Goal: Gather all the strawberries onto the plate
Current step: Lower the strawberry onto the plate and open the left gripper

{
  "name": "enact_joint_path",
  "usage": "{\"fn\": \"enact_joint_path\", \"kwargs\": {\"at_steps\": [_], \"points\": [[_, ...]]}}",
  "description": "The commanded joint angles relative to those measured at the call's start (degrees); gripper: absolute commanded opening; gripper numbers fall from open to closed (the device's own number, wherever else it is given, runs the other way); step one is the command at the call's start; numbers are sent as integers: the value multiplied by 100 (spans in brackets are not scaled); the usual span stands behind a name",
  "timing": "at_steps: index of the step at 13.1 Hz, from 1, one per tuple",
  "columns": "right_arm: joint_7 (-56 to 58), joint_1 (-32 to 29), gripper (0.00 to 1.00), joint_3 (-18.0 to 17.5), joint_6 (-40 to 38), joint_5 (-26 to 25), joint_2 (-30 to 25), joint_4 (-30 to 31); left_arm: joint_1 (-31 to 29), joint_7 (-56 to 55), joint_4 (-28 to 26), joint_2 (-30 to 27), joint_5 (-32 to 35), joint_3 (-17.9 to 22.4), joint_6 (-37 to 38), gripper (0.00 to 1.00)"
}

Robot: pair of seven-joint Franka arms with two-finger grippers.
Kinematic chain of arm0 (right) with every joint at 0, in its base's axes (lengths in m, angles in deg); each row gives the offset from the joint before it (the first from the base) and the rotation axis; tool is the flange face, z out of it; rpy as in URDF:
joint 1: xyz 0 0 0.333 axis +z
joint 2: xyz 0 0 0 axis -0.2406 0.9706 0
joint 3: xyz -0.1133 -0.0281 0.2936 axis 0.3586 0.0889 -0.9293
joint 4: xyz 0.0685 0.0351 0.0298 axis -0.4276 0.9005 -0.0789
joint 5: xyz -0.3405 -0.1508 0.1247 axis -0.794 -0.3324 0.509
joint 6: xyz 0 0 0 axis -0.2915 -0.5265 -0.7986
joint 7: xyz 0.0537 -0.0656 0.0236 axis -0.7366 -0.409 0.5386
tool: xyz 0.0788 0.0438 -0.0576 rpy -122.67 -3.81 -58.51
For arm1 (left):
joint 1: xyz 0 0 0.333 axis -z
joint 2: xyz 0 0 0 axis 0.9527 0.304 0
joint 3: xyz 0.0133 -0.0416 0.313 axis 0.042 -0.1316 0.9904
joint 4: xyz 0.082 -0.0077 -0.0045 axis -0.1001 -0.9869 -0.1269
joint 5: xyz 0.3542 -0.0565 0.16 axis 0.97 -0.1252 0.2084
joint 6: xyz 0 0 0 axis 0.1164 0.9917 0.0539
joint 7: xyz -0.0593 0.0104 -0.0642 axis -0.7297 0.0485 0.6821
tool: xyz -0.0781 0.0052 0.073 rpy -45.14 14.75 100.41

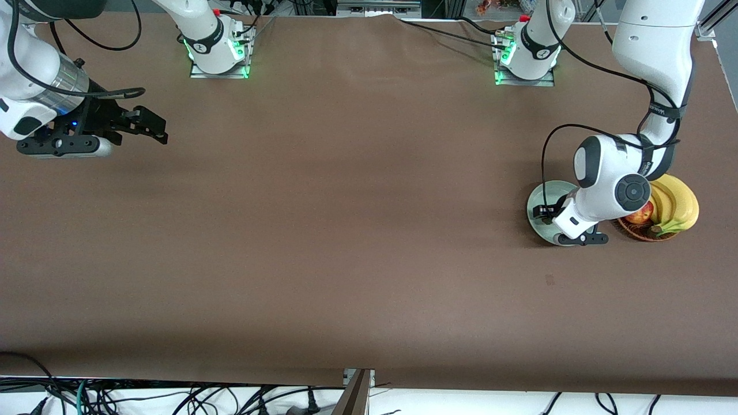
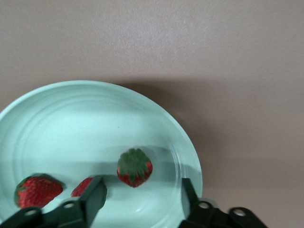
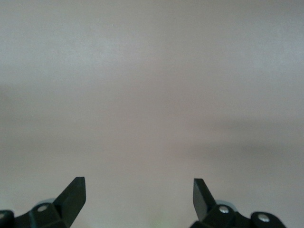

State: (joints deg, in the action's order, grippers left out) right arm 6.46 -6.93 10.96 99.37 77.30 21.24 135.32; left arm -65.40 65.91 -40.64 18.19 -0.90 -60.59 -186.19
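Note:
The pale mint-green plate [image 2: 71, 118] holds three strawberries. One strawberry [image 2: 135, 167] lies leafy top up, just ahead of my left gripper [image 2: 142, 194], which is open above the plate and touches nothing. A second strawberry [image 2: 38, 190] lies nearer the rim. A third strawberry [image 2: 83, 186] sits partly hidden by one finger [image 2: 95, 197]. In the front view the left arm's hand covers much of the plate [image 1: 545, 196], and the berries are hidden there. My right gripper [image 1: 153, 129] waits open over bare table at the right arm's end, with nothing between its fingers [image 3: 73, 192].
A brown wicker basket [image 1: 637, 231] stands beside the plate, toward the left arm's end of the table. It holds bananas [image 1: 676, 202] and a red-yellow apple [image 1: 640, 215]. Brown tabletop [image 1: 346, 219] stretches between the two arms.

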Motion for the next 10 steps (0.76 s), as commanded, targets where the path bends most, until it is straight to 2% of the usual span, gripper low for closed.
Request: {"fn": "enact_joint_path", "kwargs": {"at_steps": [1, 5, 10], "points": [[92, -93, 100, -92, -100, -61, 62, -232, 31, 212, -22, -712, -167, 56, 493, 100], [74, -128, 100, -57, -117, -61, 80, -451, -57, 335, 83, -1890, -88, 65, 1370, 100], [-13, -128, 100, 102, -126, -87, 123, -628, -57, 405, 838, -2498, -52, -5, 2882, 100]]}}
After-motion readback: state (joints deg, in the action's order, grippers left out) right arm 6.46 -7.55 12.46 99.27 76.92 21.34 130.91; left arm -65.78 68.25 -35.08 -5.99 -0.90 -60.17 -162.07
